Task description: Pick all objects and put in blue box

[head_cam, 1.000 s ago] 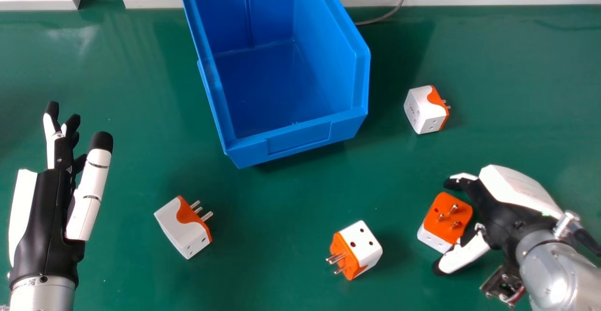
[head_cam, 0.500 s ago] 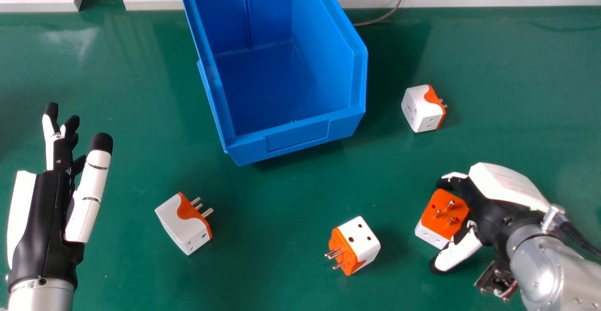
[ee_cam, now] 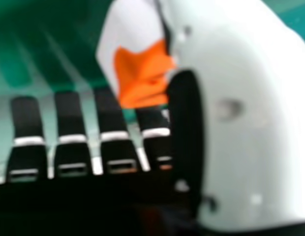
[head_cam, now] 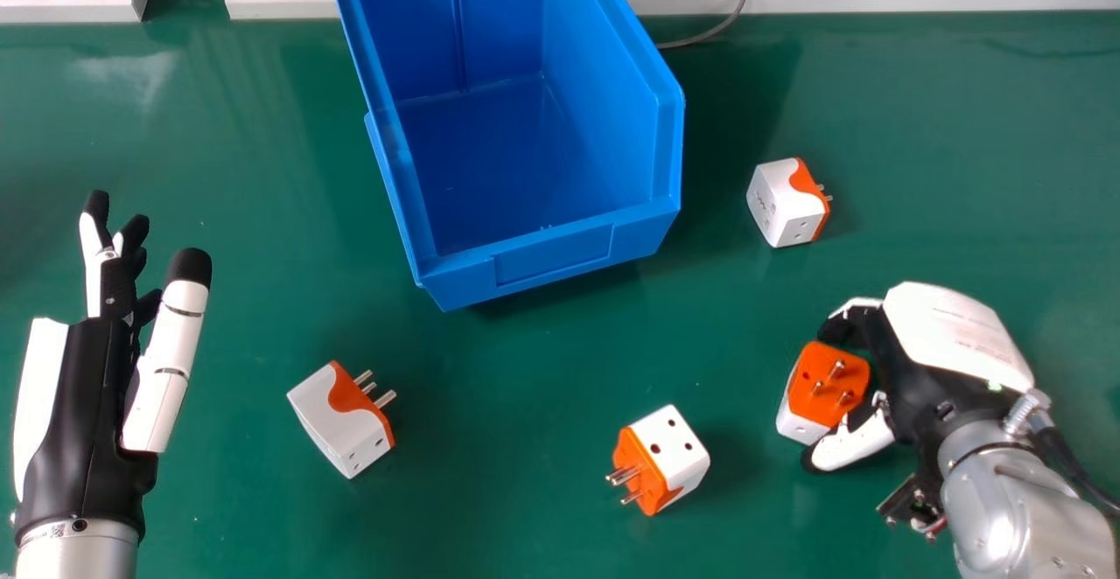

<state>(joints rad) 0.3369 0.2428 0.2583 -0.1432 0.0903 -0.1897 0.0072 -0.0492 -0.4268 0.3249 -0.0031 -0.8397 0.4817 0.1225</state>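
1. Right hand: positioned at the right, near side of the table. Its fingers and thumb are open around the right adapter, with fingers at the far side and thumb at the near side. Whether the right adapter touches the table cannot be told.
2. Right adapter: white and orange; orange face and metal pins directed upward.
3. Near adapter: rests on the table, left of the right adapter and slightly nearer. Pins point left.
4. Far adapter: rests on the table, beyond the right hand and to the right of the blue box. Pins point right.
5. Blue box: stands at the far side, left of the far adapter, open side up, low wall toward the near side.
6. Left adapter: rests on the table, well apart from the near adapter, between it and the left hand. Pins point right and away.
7. Left hand: located at the left, fingers extended and open.
8. Table: green surface, bounded at the far edge by white trunking.
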